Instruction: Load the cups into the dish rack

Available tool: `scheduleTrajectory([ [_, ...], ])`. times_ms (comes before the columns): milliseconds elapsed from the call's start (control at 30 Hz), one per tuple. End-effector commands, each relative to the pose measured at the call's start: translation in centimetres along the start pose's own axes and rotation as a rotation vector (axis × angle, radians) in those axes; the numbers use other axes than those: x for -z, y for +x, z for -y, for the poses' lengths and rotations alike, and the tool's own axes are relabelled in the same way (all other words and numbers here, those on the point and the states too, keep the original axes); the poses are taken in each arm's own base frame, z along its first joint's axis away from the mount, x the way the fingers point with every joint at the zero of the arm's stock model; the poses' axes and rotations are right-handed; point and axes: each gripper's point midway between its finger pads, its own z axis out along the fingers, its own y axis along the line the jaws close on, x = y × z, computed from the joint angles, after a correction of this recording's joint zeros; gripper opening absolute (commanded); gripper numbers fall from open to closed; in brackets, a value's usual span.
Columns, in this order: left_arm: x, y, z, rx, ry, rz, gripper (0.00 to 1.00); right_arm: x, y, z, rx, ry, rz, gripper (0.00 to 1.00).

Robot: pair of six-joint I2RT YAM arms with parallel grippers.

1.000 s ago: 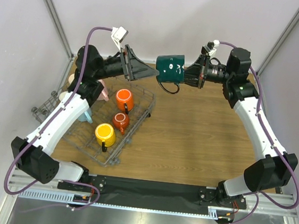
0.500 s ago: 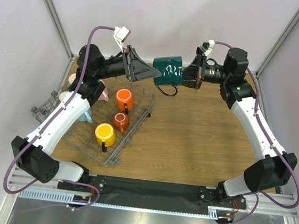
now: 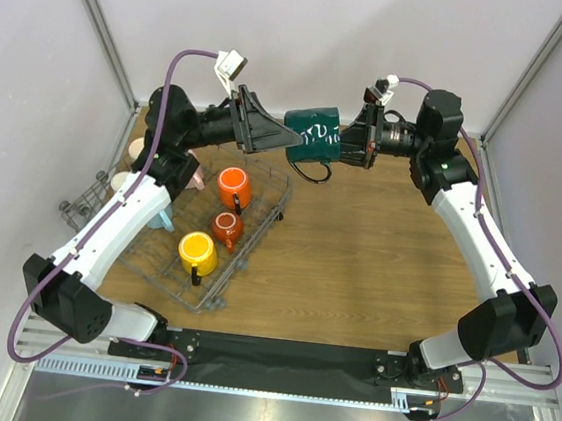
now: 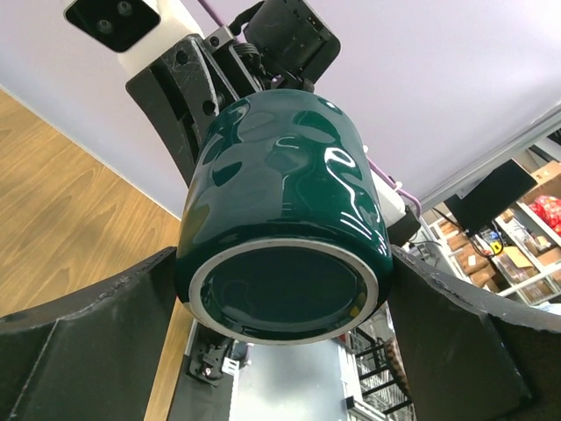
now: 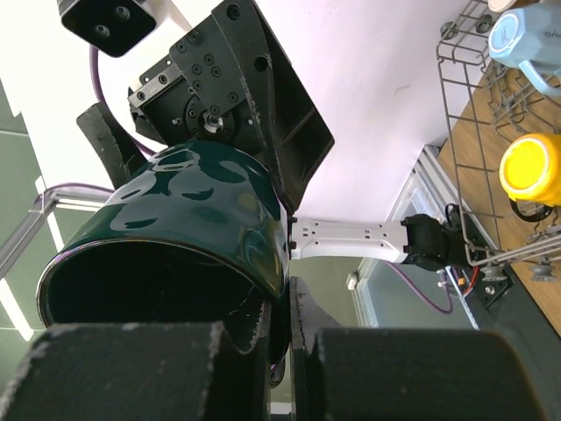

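A dark green cup (image 3: 314, 136) hangs in the air on its side at the back middle. My right gripper (image 3: 353, 144) is shut on its rim, one finger inside and one outside, as the right wrist view (image 5: 285, 338) shows on the cup (image 5: 175, 228). My left gripper (image 3: 287, 137) is open, and its fingers stand on either side of the cup's base (image 4: 280, 237); in the left wrist view the gripper (image 4: 282, 263) has the base between its pads. The wire dish rack (image 3: 258, 240) at the left holds an orange cup (image 3: 233, 185), a small red cup (image 3: 226, 227) and a yellow cup (image 3: 197, 252).
A light blue cup (image 3: 164, 220), a pink cup (image 3: 194, 173) and a cream cup (image 3: 137, 145) sit partly hidden under my left arm at the rack's far side. The rack's left end (image 3: 80, 205) stands near the left wall. The rack (image 5: 465, 132) also shows in the right wrist view.
My right gripper has carried the dark green cup leftward, so its base now sits between my left gripper's open fingers. The left arm has barely moved.
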Motion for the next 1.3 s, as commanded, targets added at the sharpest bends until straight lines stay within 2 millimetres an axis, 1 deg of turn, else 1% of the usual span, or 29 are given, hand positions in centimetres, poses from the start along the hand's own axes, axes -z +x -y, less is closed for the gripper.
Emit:
scheduleTrajectory([
  [0,-0.2,0.4,-0.6,0.004,-0.026,-0.001,1.0,-0.1,1.0,-3.6,0.134,-0.069,-0.039,0.0],
  [67,-0.2,0.6,-1.0,0.026,-0.034,-0.009,1.0,0.0,1.0,-3.8,0.141,-0.05,-0.035,0.0],
  [100,-0.3,0.6,-0.8,0.044,-0.026,-0.013,1.0,-0.1,0.8,-3.2,0.203,-0.035,-0.033,0.0],
  [133,-0.3,0.8,-0.9,0.059,-0.02,-0.018,1.0,0.0,0.8,-2.4,0.155,0.005,-0.033,0.0],
  [167,-0.4,0.8,-0.9,0.069,-0.017,-0.02,1.0,0.0,0.8,-2.6,0.171,0.012,-0.034,0.0],
  [333,-0.4,0.7,-0.5,0.073,-0.015,-0.015,1.0,-0.1,0.6,-1.7,0.158,0.025,-0.021,0.0],
  [433,-0.4,0.7,-0.6,0.077,-0.018,-0.012,0.94,-0.2,0.6,-1.4,0.151,0.031,-0.021,0.0],
  [533,-0.5,0.7,-0.6,0.08,-0.014,-0.011,0.79,-0.1,0.5,-1.2,0.149,0.034,-0.023,0.0],
  [567,-0.5,0.8,-0.6,0.083,-0.012,-0.014,0.68,-0.1,0.5,-1.2,0.147,0.035,-0.022,0.0],
  [633,-0.5,0.8,-0.6,0.09,-0.01,-0.014,0.57,-0.1,0.4,-1.1,0.148,0.038,-0.017,0.0],
  [667,-0.5,0.7,-0.5,0.086,-0.005,-0.011,0.47,-0.2,0.3,-0.9,0.145,0.042,-0.013,0.0],
  [700,-0.6,0.8,-0.6,0.097,-0.003,-0.012,0.41,-0.2,0.2,-0.9,0.145,0.044,-0.011,0.0],
  [733,-0.6,0.7,-0.6,0.096,0.003,-0.011,0.27,-0.2,0.1,-0.9,0.147,0.046,-0.007,0.0],
  [767,-0.6,0.7,-0.6,0.105,0.005,-0.012,0.19,-0.2,0.1,-0.9,0.147,0.046,-0.007,0.0],
  [800,-0.7,0.8,-0.6,0.111,0.004,-0.014,0.0,-0.2,-0.1,-0.8,0.145,0.051,-0.002,0.01],
  [900,-0.6,0.8,-0.8,0.124,-0.005,-0.01,0.01,0.1,-0.4,-0.4,0.133,0.069,0.01,0.16],
  [933,-0.6,0.8,-0.8,0.125,-0.008,-0.01,0.0,0.3,-0.6,-0.3,0.129,0.074,0.018,0.29],
  [1033,-0.5,0.8,-1.6,0.139,-0.056,0.002,0.0,0.7,-0.7,0.2,0.113,0.095,0.03,0.53],
  [1100,-0.2,1.2,-2.3,0.152,-0.099,-0.001,0.0,1.1,-1.0,0.7,0.098,0.11,0.043,0.59],
  [1133,-0.1,1.0,-2.6,0.152,-0.119,0.012,0.0,1.2,-1.0,0.8,0.098,0.114,0.046,0.61],
  [1167,0.0,0.9,-2.8,0.145,-0.132,0.014,0.0,1.5,-1.2,1.1,0.093,0.121,0.054,0.67],
  [1267,0.7,0.8,-3.8,0.166,-0.193,0.036,0.0,2.1,-1.5,2.0,0.062,0.148,0.071,0.71],
])
